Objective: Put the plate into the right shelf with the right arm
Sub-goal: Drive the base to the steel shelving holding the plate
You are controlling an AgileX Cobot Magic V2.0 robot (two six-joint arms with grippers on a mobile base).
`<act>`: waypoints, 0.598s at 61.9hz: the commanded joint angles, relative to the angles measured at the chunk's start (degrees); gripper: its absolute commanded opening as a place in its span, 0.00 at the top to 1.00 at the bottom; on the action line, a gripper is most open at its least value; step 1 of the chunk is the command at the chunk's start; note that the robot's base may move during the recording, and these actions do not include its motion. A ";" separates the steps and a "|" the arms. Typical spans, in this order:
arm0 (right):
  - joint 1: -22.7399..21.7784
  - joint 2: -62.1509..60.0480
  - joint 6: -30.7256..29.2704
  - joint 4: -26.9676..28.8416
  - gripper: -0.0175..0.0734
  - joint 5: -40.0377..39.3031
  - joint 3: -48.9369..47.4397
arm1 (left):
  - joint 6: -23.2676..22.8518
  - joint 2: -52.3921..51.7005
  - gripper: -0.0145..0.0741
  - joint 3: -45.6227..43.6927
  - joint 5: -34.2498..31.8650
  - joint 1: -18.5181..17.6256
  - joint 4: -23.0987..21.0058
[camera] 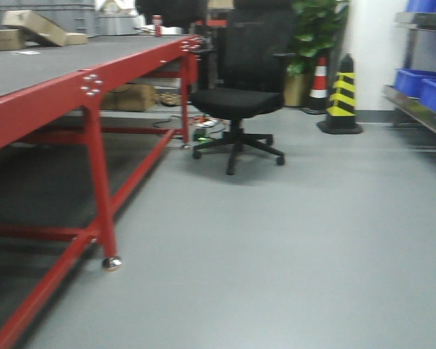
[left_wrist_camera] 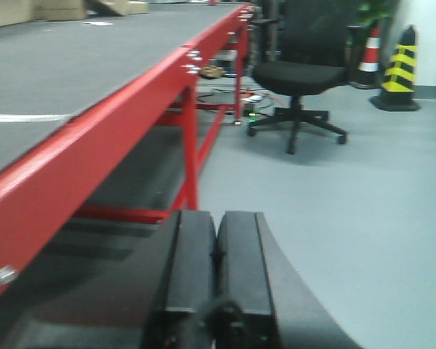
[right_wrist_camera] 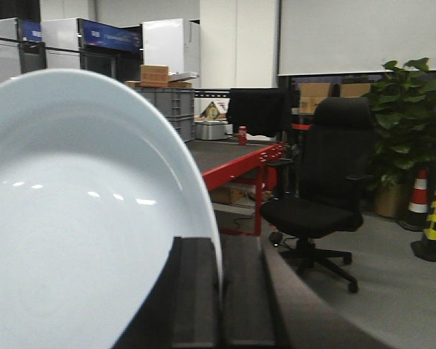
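The round white plate (right_wrist_camera: 73, 218) fills the left half of the right wrist view, standing on edge. My right gripper (right_wrist_camera: 219, 243) is shut on the plate's rim, one black finger on each face. In the front view the right shelf (camera: 421, 109) shows at the far right edge, a steel shelf with blue bins (camera: 425, 87) on it. My left gripper (left_wrist_camera: 216, 218) is shut with nothing between its fingers, hanging beside the red table frame. Neither arm shows in the front view.
A red-framed table (camera: 94, 80) with a grey top runs along the left, its caster (camera: 111, 263) on the floor. A black office chair (camera: 240, 94) stands ahead, with a yellow-black cone (camera: 341, 94), an orange cone (camera: 319, 78) and a potted plant (camera: 312, 29) behind.
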 commanded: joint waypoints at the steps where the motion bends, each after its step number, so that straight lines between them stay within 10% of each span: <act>1: -0.02 0.47 -0.28 -0.63 0.74 -5.58 -1.68 | -0.14 -0.68 0.89 0.48 -4.46 -0.29 -0.22; 37: -0.02 0.46 -0.28 -0.63 0.74 -5.52 -1.68 | -0.14 -0.68 0.89 0.48 -4.46 -0.29 -0.22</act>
